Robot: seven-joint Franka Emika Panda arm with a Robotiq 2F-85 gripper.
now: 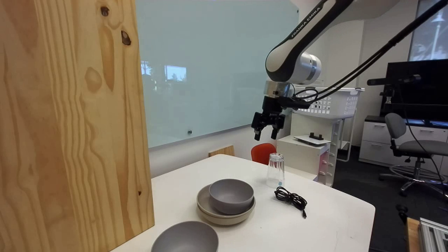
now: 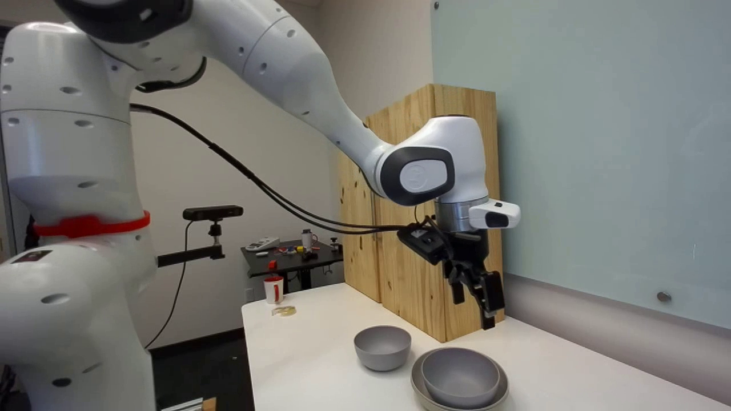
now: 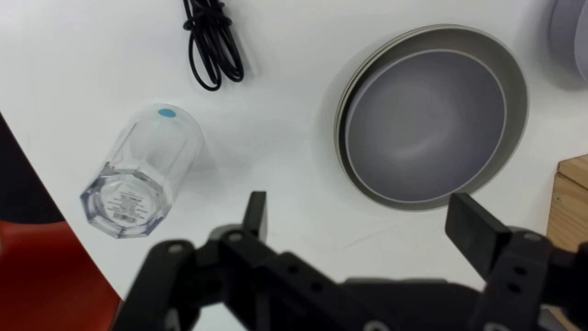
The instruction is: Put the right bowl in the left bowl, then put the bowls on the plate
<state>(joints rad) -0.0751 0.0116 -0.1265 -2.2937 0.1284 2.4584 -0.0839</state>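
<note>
Grey bowl (image 3: 422,128), matte, round, sits in tan plate (image 3: 515,87); matching bowl (image 2: 382,349) just beside; claw (image 1: 266,135) spread apart.

The white arm (image 2: 297,68) has a red band (image 2: 91,226), black cables (image 1: 413,27) and black fingers (image 3: 477,232).

A bundled black cable (image 3: 210,33) lies near an upturned glass (image 3: 142,172).

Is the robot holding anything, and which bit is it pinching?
Nothing is held. The gripper is open, nothing between its fingers; one grey bowl sits in a tan dish, the other bowl on the table.
</note>
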